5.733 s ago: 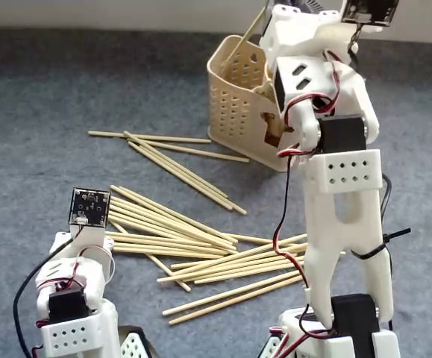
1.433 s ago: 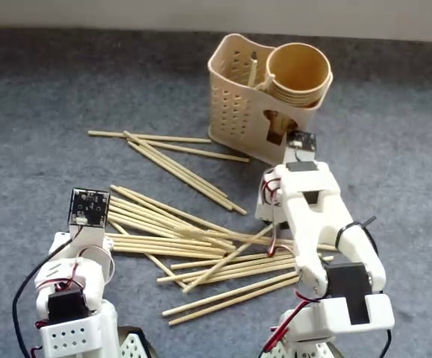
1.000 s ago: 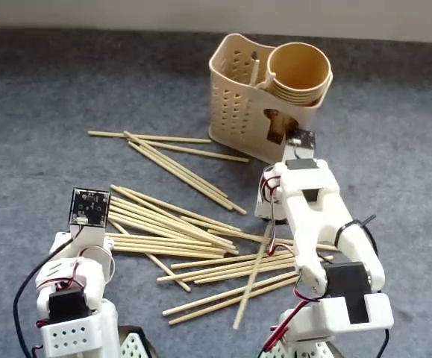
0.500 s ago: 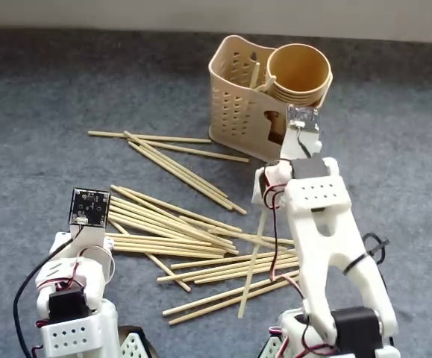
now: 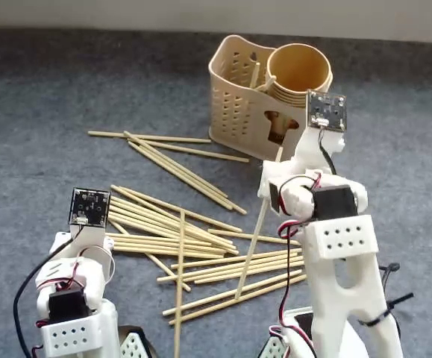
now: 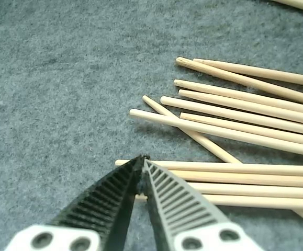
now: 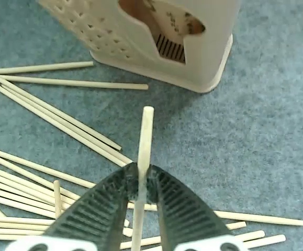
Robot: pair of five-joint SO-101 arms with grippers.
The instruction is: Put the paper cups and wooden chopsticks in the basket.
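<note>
Your right arm has risen from its low crouch over the pile half a second ago, and it has brought one chopstick up with it; a loose stick now lies nearly straight up and down in the high view, likely knocked aside in the lift. That chopstick is pinched between the closed jaws of the right gripper, its upper tip pointing toward the basket and its lower end down near the loose chopsticks on the grey carpet. The paper cups already sit nested in one compartment of the basket, and a single stick stands in the other. So you are mid-carry, with most of the sticks yet to go. Next, raise the stick clear, swing it above the compartment beside the cups, and release only once the lower end is past the rim. Your left gripper sits closed and empty just above the near end of the pile.
</note>
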